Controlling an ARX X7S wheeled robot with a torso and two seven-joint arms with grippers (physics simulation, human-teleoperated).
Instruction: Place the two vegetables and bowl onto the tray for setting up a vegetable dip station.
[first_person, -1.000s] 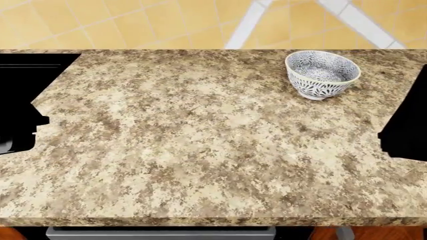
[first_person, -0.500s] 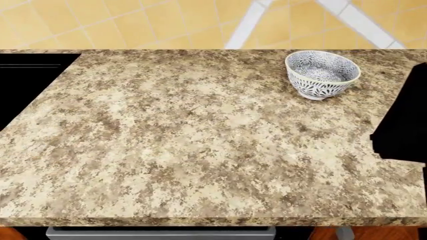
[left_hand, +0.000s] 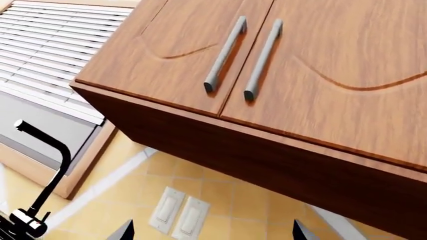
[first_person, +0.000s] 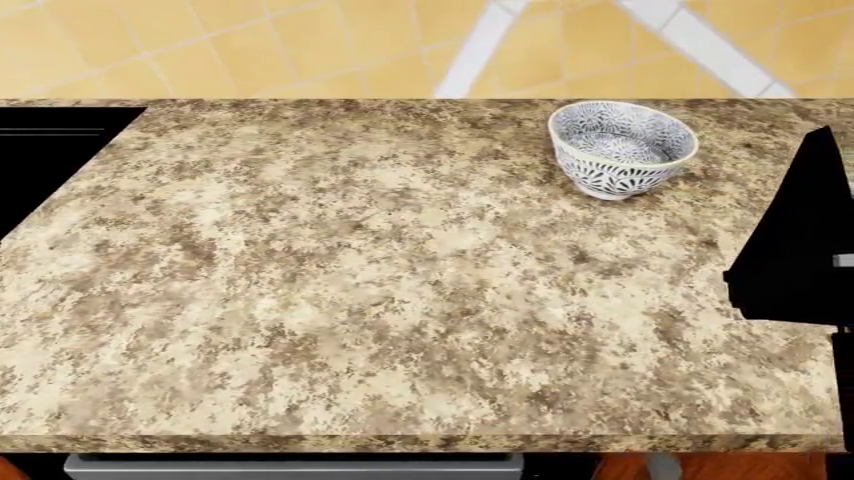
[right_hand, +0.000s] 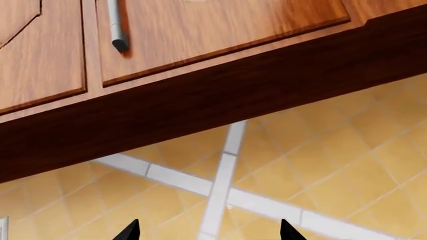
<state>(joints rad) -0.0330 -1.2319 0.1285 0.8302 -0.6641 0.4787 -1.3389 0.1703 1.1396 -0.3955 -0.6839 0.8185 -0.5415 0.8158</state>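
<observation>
1. Two dark fingertips of the left gripper (left_hand: 211, 231) showed at the edge of the left wrist view, spread wide apart with nothing between them; they touched nothing.
2. The right gripper (right_hand: 209, 231) looked the same in the right wrist view: two tips set wide apart, empty, with yellow wall tile (right_hand: 320, 165) behind.
3. Both wrist cameras faced upward at wooden cabinets (left_hand: 280, 75) with grey bar handles (left_hand: 224, 54); a black faucet (left_hand: 41, 175) and two wall switches (left_hand: 179, 216) showed in the left one.
4. From the head view, a black part of the right arm (first_person: 801, 240) stood at the right edge, over the counter (first_person: 334, 290).
5. One bowl (first_person: 622, 148) sat upright on the counter near its far right corner, white with dense dark-blue patterning inside and out and a pale rim, well apart from the arm.
</observation>
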